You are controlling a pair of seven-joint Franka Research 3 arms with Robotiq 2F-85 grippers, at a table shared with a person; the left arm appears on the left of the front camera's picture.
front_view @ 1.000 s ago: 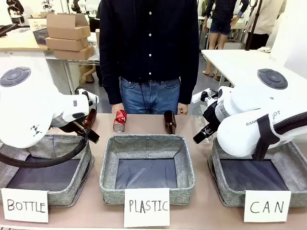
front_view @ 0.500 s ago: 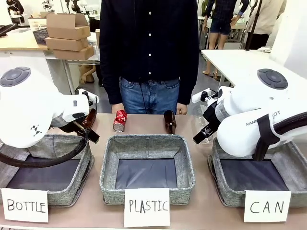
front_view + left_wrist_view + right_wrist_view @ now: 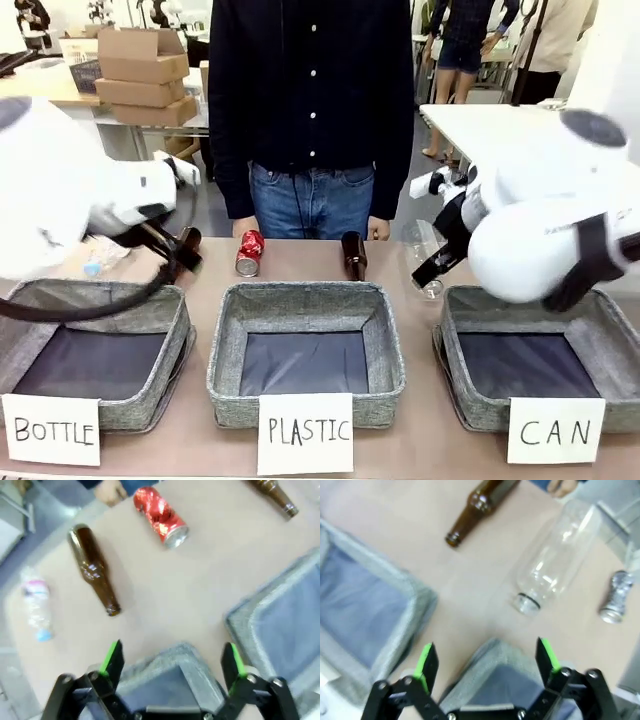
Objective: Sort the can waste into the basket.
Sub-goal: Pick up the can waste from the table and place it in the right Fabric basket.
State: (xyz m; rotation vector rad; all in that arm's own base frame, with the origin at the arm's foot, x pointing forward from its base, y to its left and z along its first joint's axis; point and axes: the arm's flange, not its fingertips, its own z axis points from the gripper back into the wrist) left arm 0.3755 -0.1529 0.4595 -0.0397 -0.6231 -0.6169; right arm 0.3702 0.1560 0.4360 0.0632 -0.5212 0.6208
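Hovering over the basket (image 3: 496, 649) rim, right claw (image 3: 485, 656) gapes empty; left claw (image 3: 172, 654) too.

Can (image 3: 249, 251) on table (image 3: 422, 442) behind middle basket (image 3: 226, 350)

The white left arm (image 3: 60, 195) lifted outward, uncovering a small crumpled clear plastic bottle (image 3: 100, 262); the white right arm (image 3: 545, 230) rose, baring a larger clear plastic bottle (image 3: 425, 258) and the far rim of the grey woven "CAN" basket (image 3: 470, 300).
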